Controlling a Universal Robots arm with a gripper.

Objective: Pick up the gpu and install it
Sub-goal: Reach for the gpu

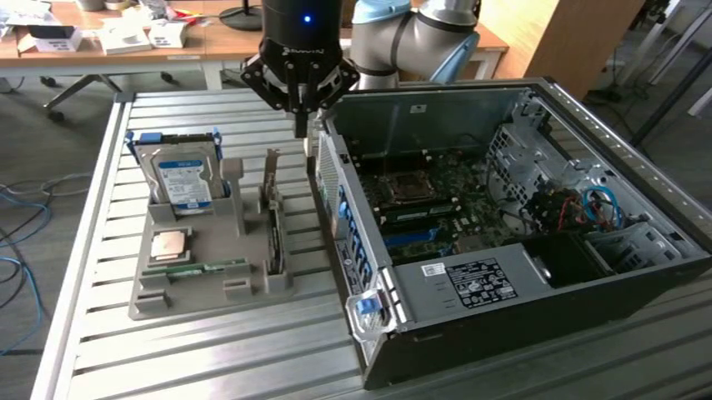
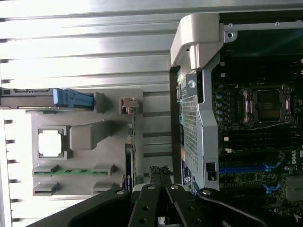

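Fingers: the gripper [image 1: 300,127] points straight down. Its fingers [image 1: 297,112] are pressed together with nothing between them.
Gpu location: the gpu [image 1: 273,229] stands on edge in a slot of the grey holder [image 1: 228,221] on the counter [image 1: 223,354]. It sits along the holder's side nearest the open case [image 1: 439,117]. It is seated and untouched.
Gpu long axis: it runs the length of the holder, away from the exterior camera and roughly parallel to the case wall beside it. A taller upright strip marks the far end.
Direction from fingers: the card lies below the fingertips and toward the exterior view's left. The fingertips hang well above it, over the margin between holder and case.
Governing relation: judged from both views, two offsets separate fingers and card. One is sideways across the card's thin dimension, the other is height.
Exterior view adds: the height gap between gripper and card. It also shows the other seats of the holder, with the hard drive [image 1: 182,179], CPU [image 1: 169,243] and memory stick [image 1: 212,268], and the motherboard [image 1: 445,200] inside the case.
Wrist view adds: the card seen edge-on as a thin line, with the fingertips just beside that line on the case side. The height gap cannot be read here.
Undetermined: how far along the card's length the fingertips stand. The two views do not settle it.
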